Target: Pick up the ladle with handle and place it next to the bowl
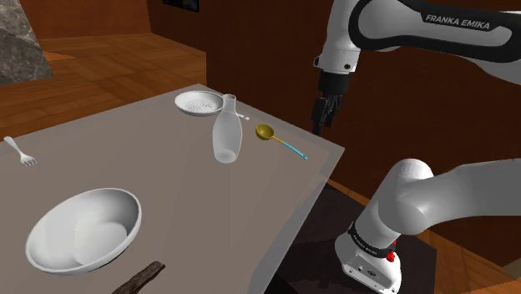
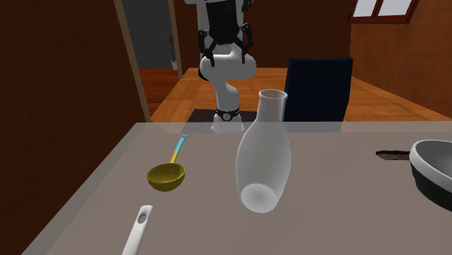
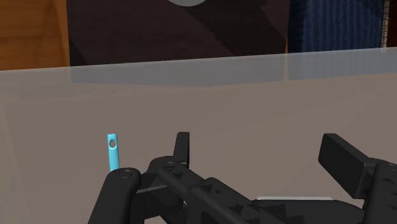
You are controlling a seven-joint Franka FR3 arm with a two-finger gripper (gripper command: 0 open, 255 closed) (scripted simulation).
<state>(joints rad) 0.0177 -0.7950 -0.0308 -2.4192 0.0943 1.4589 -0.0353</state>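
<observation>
The black claw (image 1: 322, 124) hangs released over the surface's edge, its two fingers (image 3: 340, 159) spread well apart with nothing between them. The golden-cupped, sky-blue-handled ladle (image 1: 265, 131) lies flat on the smooth, matte grey surface (image 1: 167, 184), untouched. In the shoulder view the claw sits at about two o'clock from it. Through the wrist view, the thin handle's tip, pierced by a small hole, lies just outside the finger pair.

At nine o'clock from the ladle in the shoulder view stands a clear glass carafe (image 1: 225, 135), narrow at the neck and rounded below. At eleven o'clock from the carafe is a white perforated skimmer (image 1: 199, 103). The wide, glossy white bowl (image 1: 83, 230) rests well apart, at seven o'clock from the carafe, and a pale fork (image 1: 21, 152) lies far off at nine.

Around it are a warm wooden floor (image 1: 100, 58), brown walls and a dark blue chair (image 2: 319, 87).
</observation>
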